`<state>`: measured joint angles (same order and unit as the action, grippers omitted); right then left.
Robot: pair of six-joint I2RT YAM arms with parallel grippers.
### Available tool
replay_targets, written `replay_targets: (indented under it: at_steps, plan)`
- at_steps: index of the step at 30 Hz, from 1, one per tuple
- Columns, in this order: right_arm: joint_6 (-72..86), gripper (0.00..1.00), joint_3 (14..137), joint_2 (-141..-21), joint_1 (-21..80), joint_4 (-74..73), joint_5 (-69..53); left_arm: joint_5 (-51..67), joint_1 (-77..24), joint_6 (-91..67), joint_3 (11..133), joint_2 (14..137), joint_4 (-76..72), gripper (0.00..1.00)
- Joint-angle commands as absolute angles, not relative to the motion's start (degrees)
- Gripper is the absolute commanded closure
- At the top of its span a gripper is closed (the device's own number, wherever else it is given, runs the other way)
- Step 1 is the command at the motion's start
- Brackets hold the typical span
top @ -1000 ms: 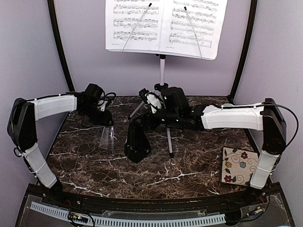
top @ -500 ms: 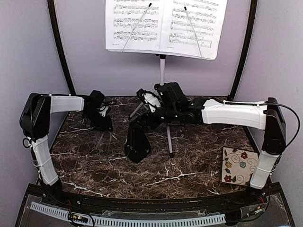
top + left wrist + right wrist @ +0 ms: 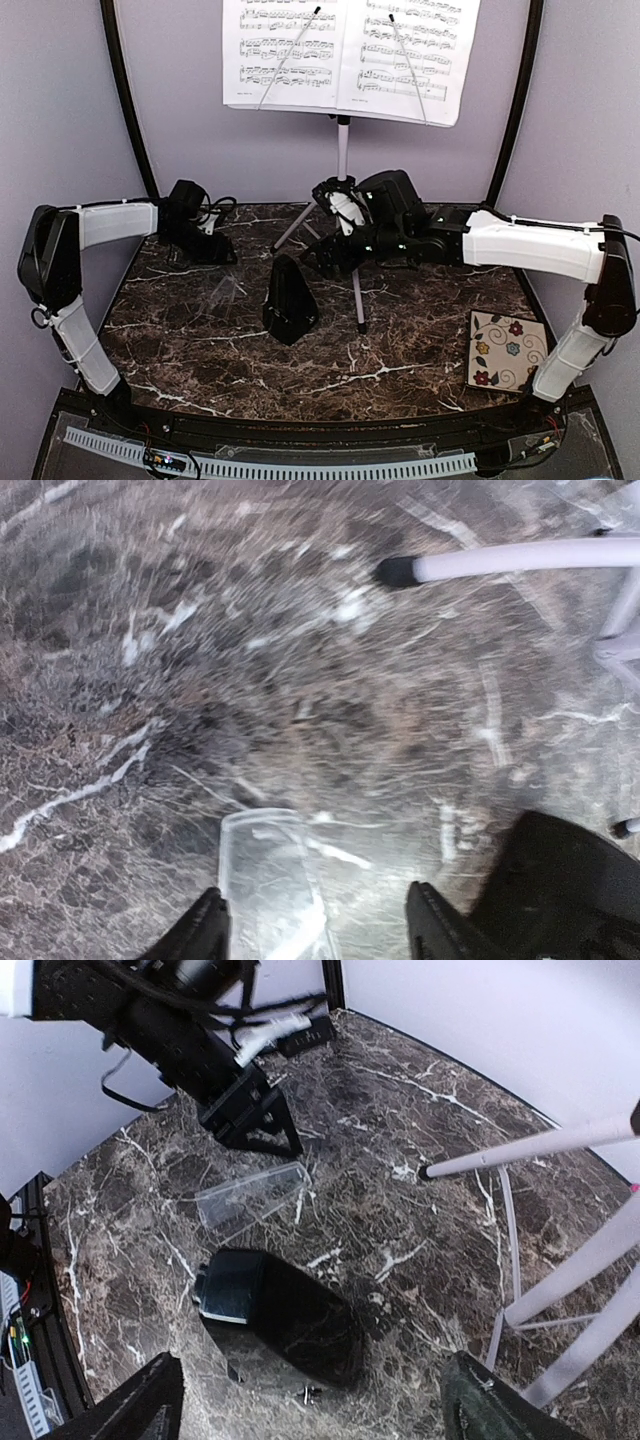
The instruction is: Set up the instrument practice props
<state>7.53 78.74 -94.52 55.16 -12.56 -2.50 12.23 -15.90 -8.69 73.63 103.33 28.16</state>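
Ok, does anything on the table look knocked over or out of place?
Yes: a clear plastic piece lies flat on the table left of the metronome, like a loose cover. Nothing else stands out.

music stand (image 3: 343, 150) upright at the back of the table (image 3: 400, 370), two music sheets (image 3: 285, 50) side by side on its desk. metronome (image 3: 290, 302) stands by the tripod legs. my right gripper (image 3: 318, 262) hangs just beside its top. left gripper (image 3: 213, 250) is well left, near a clear plastic piece (image 3: 222, 292). floral tile (image 3: 507, 350) at the near right.
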Motion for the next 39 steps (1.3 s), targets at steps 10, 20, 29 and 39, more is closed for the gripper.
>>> replay_targets:
  at_steps: [10,20,29,39]
  plan:
    - [14.48,0.50,67.37,-100.18,56.86,-10.65,2.19,28.12,-21.25,-12.61,59.30,94.61,12.89,0.65]
    - [12.96,0.64,71.98,-109.50,57.00,-8.84,4.20,29.79,-25.23,-14.24,53.17,95.34,8.46,0.72]
    - [10.24,0.62,76.72,-113.83,56.31,-7.45,5.44,31.68,-27.32,-15.99,47.07,91.65,4.33,0.75]
    - [7.61,0.54,80.07,-114.69,54.76,-6.97,6.46,33.33,-30.23,-19.29,44.28,88.86,-0.80,0.75]
